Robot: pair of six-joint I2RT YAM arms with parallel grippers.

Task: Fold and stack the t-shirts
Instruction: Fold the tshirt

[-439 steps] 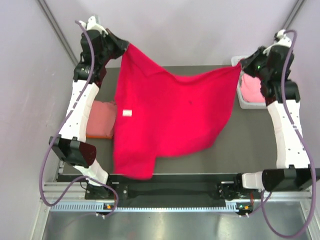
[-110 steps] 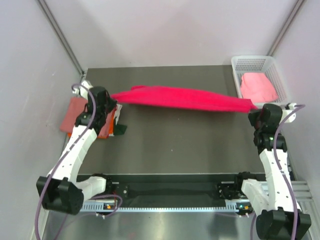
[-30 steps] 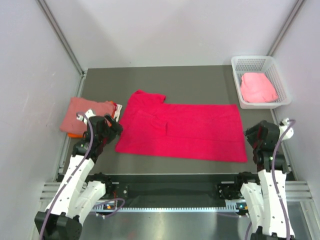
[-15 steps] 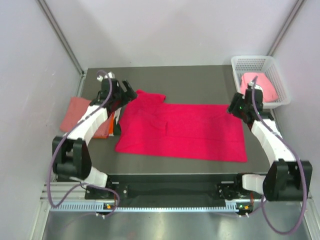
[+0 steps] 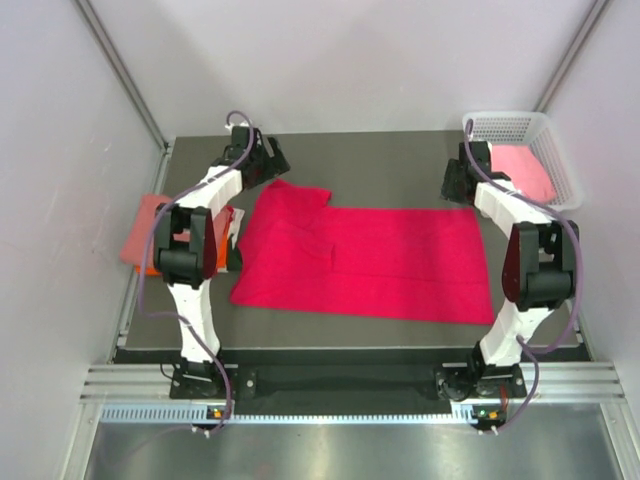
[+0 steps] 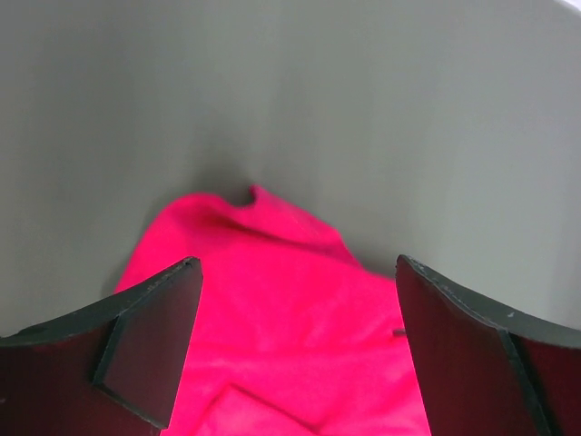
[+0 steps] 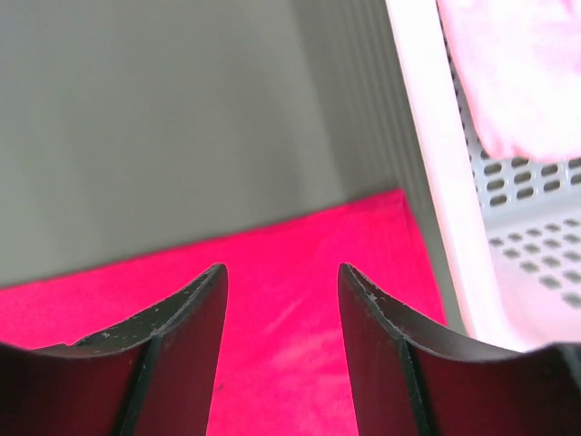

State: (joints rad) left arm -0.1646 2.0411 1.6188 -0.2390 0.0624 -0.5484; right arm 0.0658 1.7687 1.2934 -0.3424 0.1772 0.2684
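The bright crimson-pink t-shirt lies spread flat across the middle of the table, one sleeve at its far left. My left gripper hovers over that far left sleeve corner. In the left wrist view it stands wide open above the cloth, nothing between its fingers. My right gripper is at the shirt's far right corner. Its jaws are apart over the red cloth, holding nothing. A dusty salmon t-shirt lies folded at the left on an orange one.
A white mesh basket at the back right holds a light pink t-shirt. In the right wrist view the basket wall is close beside my right fingers. Grey walls close in the table's far side and both flanks.
Both arms have come down from holding the shirt aloft to just above its far corners. The right jaws have opened partway. The crimson-pink shirt now lies flat.
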